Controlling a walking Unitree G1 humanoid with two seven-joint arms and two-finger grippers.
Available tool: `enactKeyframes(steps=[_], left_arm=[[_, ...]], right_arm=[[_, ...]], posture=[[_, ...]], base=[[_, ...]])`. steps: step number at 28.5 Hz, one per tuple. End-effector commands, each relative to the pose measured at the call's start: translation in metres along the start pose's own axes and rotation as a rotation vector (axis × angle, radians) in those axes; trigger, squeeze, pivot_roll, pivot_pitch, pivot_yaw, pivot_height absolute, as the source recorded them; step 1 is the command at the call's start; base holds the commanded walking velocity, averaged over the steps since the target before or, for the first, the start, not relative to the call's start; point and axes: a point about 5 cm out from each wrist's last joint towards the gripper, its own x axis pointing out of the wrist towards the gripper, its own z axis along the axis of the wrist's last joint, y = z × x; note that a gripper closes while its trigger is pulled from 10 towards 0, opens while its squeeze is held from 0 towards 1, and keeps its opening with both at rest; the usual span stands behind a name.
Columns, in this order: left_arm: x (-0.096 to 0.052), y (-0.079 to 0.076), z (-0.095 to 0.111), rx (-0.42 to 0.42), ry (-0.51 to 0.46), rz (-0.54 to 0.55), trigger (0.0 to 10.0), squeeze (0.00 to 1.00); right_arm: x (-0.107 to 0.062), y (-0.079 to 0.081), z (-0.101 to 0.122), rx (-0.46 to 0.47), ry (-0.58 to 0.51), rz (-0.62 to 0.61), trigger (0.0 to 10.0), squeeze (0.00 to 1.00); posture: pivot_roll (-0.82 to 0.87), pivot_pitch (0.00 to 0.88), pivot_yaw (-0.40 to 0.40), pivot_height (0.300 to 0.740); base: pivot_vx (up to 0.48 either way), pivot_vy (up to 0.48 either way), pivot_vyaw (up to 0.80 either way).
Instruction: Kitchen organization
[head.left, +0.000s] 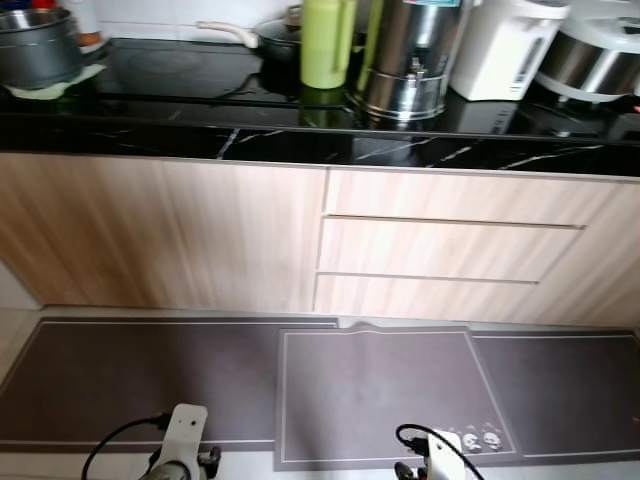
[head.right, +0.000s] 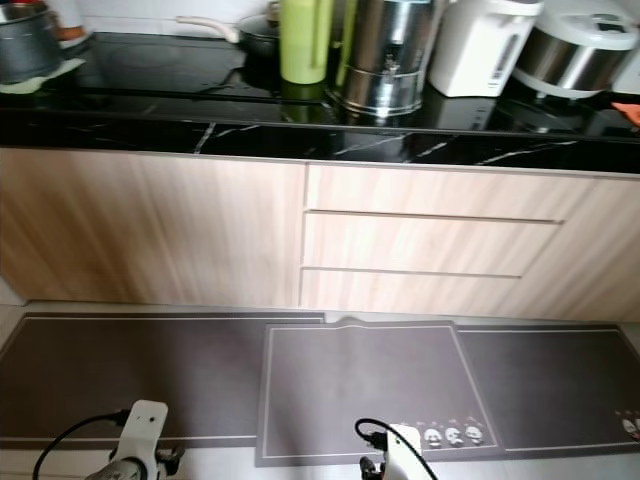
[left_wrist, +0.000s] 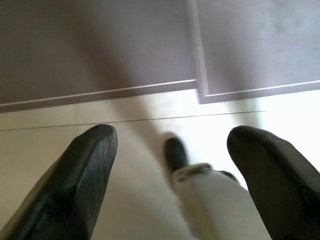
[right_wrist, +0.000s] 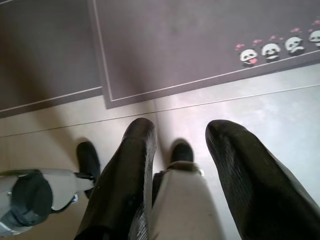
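Right wrist view: right claw (right_wrist: 182, 145) released over floor; panda print on mat (right_wrist: 200, 45). Left claw (left_wrist: 170, 150) released.

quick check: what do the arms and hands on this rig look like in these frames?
Left hand: two long, rounded, matte black fingers. Right hand: same black fingers, faintly textured. Wrists are white and silver housings, each with a looping black cable.

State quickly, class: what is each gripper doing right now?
Left gripper: open, holding nothing, hanging over the floor.
Right gripper: open, holding nothing, hanging over the floor.
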Motion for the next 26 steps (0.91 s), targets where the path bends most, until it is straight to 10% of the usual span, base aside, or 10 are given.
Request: enactKeyframes(steps=[1,26], left_arm=[[-0.001,-0.006,-0.006,0.007,0.021,-0.013,10.0,0.00],[0.001,-0.006,0.004,0.031,0.000,-0.029,10.0,0.00]], right_arm=[[0.000,-0.001,-0.001,-0.002,0.011,-0.010,10.0,0.00],[0.002,0.020,-0.008,0.020,0.013,-0.002,10.0,0.00]], posture=[[0.22,0.000,-0.076,0.740],[0.21,0.000,-0.042,0.740]], base=[[0.000,-0.480,0.00],[0.000,-0.480,0.00]])
